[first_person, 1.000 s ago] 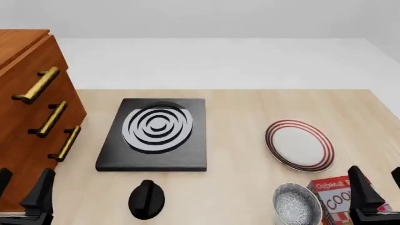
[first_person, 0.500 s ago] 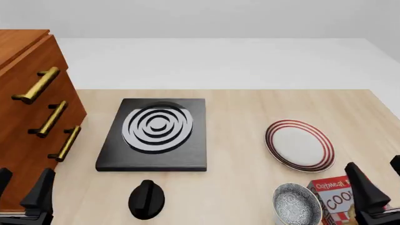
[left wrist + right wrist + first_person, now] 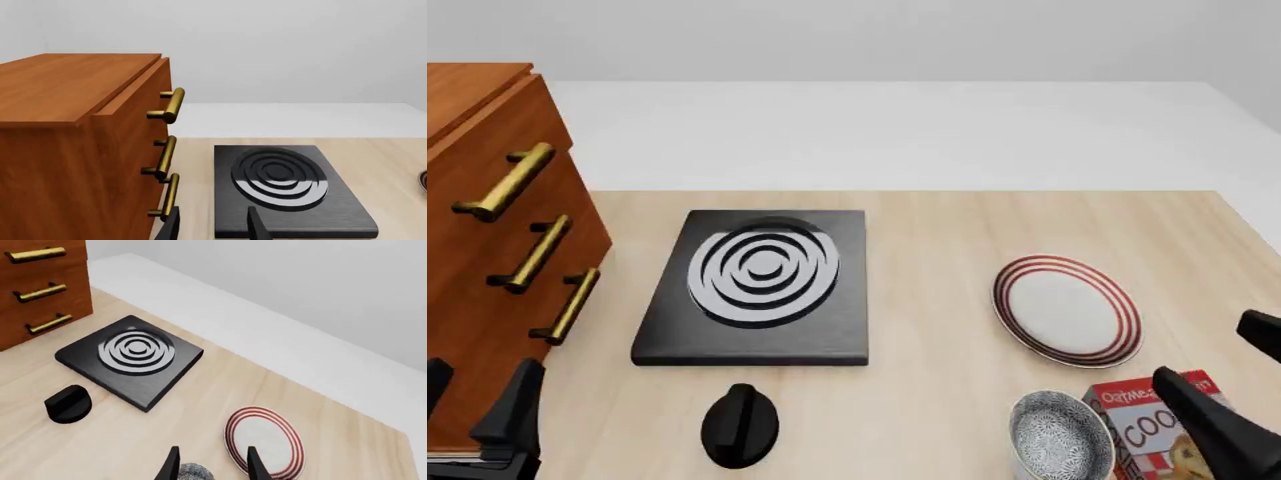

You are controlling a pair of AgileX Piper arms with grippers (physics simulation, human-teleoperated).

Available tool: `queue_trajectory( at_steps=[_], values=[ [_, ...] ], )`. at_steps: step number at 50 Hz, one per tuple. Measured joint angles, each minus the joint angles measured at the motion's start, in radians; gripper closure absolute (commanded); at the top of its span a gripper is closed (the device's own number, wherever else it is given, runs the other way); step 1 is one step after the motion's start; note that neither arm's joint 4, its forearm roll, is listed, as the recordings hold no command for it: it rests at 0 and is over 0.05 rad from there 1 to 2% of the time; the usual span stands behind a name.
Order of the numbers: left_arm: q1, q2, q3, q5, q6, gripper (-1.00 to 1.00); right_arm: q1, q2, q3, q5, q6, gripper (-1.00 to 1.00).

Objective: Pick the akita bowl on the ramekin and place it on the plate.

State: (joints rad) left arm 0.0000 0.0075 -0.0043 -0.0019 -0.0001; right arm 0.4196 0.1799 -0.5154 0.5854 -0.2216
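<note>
Left pincer [image 3: 474,410]: two matte black fingers, flat-sided and tapering to blunt tips, seen at the lower left corner of the front frame; a pale grey strip of the body shows beneath them at the frame edge. Right pincer [image 3: 1228,385]: the same plain black, wedge-shaped fingers, at the lower right corner. In each wrist view the fingers [image 3: 257,227] [image 3: 255,465] appear as two slim black blades rising from the bottom edge, narrowing upward, smooth and unmarked. No cables, screws or lettering can be made out.

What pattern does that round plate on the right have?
The plate is white with dark red concentric rings around its rim, clearest in the front view.
</note>
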Motion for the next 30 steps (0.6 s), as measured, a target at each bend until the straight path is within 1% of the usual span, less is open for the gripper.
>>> queue_trajectory(
  at_steps=[4,11,15,23,30],
  values=[
    [0.000,0.000,0.000,0.000,0.000,-1.00,0.041,0.018,-0.031,0.054,-0.003,-1.00],
    [0.000,0.000,0.000,0.000,0.000,-1.00,0.106,0.056,-0.052,0.137,-0.030,-1.00],
    [0.000,0.000,0.000,0.000,0.000,-1.00,0.138,0.090,-0.044,0.161,-0.046,-1.00],
    [0.000,0.000,0.000,0.000,0.000,-1.00,0.187,0.164,-0.050,0.198,-0.049,-1.00],
    [0.000,0.000,0.000,0.000,0.000,-1.00,0.209,0.221,-0.063,0.250,-0.078,-1.00]
  ],
)
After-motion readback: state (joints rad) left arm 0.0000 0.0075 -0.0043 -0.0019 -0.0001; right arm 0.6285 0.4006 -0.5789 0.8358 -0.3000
